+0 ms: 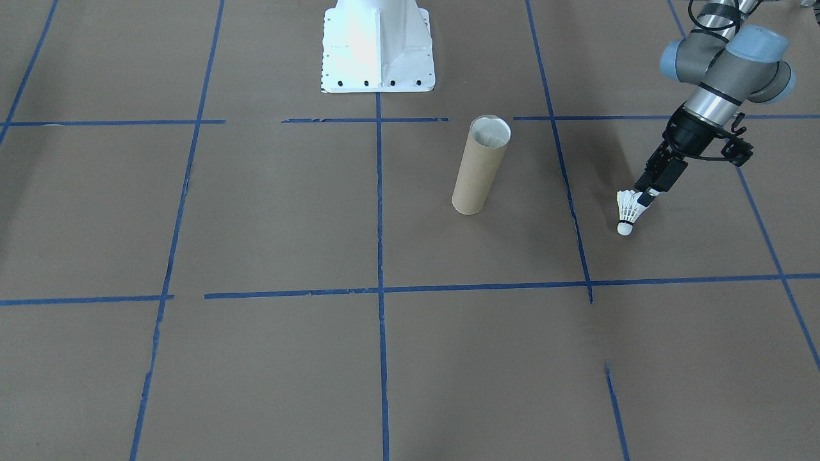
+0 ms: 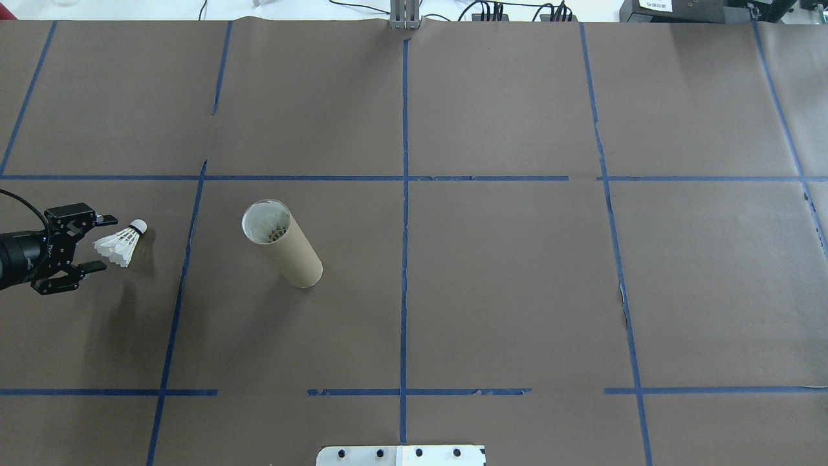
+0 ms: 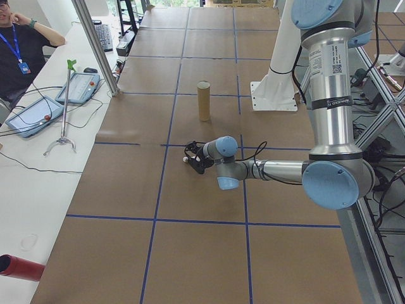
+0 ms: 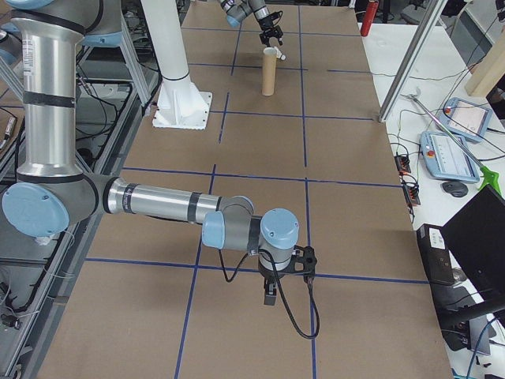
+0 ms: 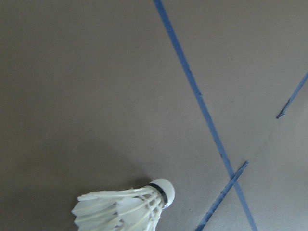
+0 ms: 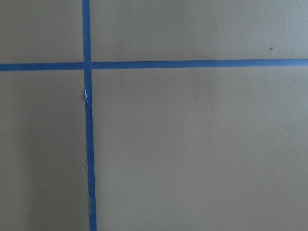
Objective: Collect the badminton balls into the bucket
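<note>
A: How would the shuttlecock [image 2: 121,246] have handled?

B: Judged very light. Feather skirt looked thin and crushable, and the rounded cork tip was the only firm part. It would likely roll or skid if nudged. Best hold was probably a light pinch across the skirt near the dark band, or on the cork itself. A hard squeeze risked bending feathers.

A: Where was it relative to the left gripper [image 2: 97,243]?

B: It lay on its side on the brown paper, cork pointing away from the gripper and the skirt's open end toward it. In the overhead view the skirt edge sat right at the fingertips, between the two fingers' lines. Contact couldn't be confirmed. The front-facing view showed a fingertip at or just beside the skirt rim [image 1: 630,203].

A: Gripper state?

B: Fingers were spread wide and held nothing. The left wrist camera only caught the shuttlecock [image 5: 124,209] at the bottom edge, no fingers in frame.

A: And the tube [image 2: 281,243]?

B: It stood upright, well apart from the shuttlecock, across a blue tape line [image 2: 178,285] toward table centre. Mouth was open, with some feathers apparently already inside.

A: Right arm?

B: Parked far off. The right gripper [image 4: 270,294] showed only in a side view, so open or closed couldn't be told.
</note>
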Tool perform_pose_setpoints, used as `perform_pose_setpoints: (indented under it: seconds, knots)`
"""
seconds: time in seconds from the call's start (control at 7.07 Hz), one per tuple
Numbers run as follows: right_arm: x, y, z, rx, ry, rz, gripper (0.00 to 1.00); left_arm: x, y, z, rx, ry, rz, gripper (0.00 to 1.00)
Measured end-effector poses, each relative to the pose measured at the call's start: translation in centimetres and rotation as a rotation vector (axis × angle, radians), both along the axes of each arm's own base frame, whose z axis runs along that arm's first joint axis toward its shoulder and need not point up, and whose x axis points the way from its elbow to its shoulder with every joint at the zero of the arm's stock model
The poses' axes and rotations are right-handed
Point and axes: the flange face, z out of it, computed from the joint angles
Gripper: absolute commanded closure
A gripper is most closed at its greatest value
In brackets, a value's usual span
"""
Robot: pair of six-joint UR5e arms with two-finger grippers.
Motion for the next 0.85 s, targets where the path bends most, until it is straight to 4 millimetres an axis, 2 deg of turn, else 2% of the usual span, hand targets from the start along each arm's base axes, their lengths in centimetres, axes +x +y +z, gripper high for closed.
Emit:
perform_pose_setpoints:
  seconds: [0.14, 0.28, 0.85]
  knots:
    - [0.0, -0.02, -0.02, 0.0, 0.0, 0.0, 0.0, 0.47, 0.37, 0.17, -0.02, 0.004, 0.004, 0.81]
    - [0.0, -0.01, -0.01, 0.0, 0.0, 0.0, 0.0, 0.62, 0.47, 0.17, -0.036, 0.011, -0.001, 1.0]
    - [0.01, -0.03, -0.02, 0.0, 0.001, 0.0, 0.0, -0.3, 0.91, -0.3, -0.043, 0.021, -0.013, 1.0]
